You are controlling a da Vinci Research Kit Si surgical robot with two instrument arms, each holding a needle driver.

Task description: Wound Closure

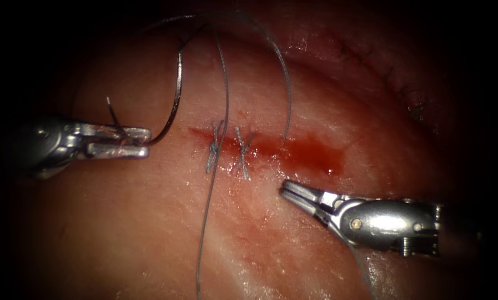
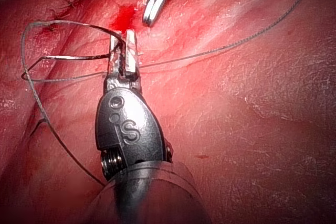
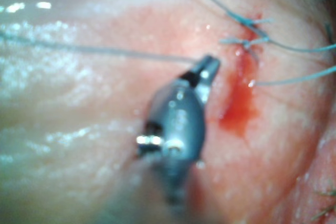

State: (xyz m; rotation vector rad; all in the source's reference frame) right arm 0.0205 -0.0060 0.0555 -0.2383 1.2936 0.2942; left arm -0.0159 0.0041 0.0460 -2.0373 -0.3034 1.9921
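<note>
needle [image 1: 174, 105] in left claw [image 1: 143, 143], above tissue [image 1: 121, 233]

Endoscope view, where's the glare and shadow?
Endoscope view: dark round the edges, glints on wet tissue below the cut; left pincer, lit, holds the needle toward one end, clear of tissue; right pincer holds the thread. Left wrist view: strong light on left pincer.

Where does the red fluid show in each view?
Endoscope: red fluid at the cut's right end, above the right tool.
Left wrist: between the left tool, which grips the needle, and the right tool.
Right wrist: beside the right tool.
Landmark: the right tool.
</note>
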